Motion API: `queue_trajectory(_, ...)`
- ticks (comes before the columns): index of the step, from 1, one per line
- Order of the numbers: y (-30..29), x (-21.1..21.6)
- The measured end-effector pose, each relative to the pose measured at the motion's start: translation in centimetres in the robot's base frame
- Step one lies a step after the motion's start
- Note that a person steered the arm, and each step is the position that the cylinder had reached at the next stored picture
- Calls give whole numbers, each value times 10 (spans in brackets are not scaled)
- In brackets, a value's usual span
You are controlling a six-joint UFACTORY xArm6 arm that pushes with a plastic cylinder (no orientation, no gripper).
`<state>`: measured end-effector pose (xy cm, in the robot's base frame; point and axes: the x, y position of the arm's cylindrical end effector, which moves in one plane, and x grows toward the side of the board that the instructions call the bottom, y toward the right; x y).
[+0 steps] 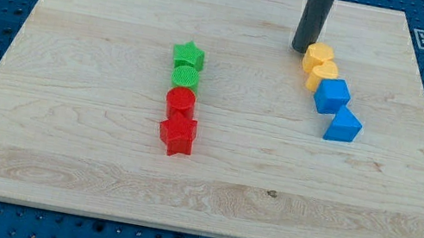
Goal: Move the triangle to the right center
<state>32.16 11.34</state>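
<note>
We take the blue triangle (343, 125) as our landmark: it sits at the lower end of a slanting chain of four blocks on the wooden board (80, 174). Touching it on its upper-left side is the blue cube (332, 95), then two yellow blocks (320, 65) beyond that. My tip (302, 48) rests up and to the left of the triangle, just beside the topmost yellow block, with the whole chain between us and the triangle. We carry no claw, only a bare rod, so nothing is pinched. The green and red blocks (182, 99) stand well apart, left of the triangle. We judge the push must come from the triangle's left side, so we would need to get past its neighbours first.
</note>
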Motion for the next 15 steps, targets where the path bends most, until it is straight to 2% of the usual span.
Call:
queue_trajectory(3, -22, 28)
queue_trajectory(5, -21, 3)
queue_trajectory(6, -26, 12)
queue_trajectory(9, -30, 86)
queue_trajectory(15, -27, 168)
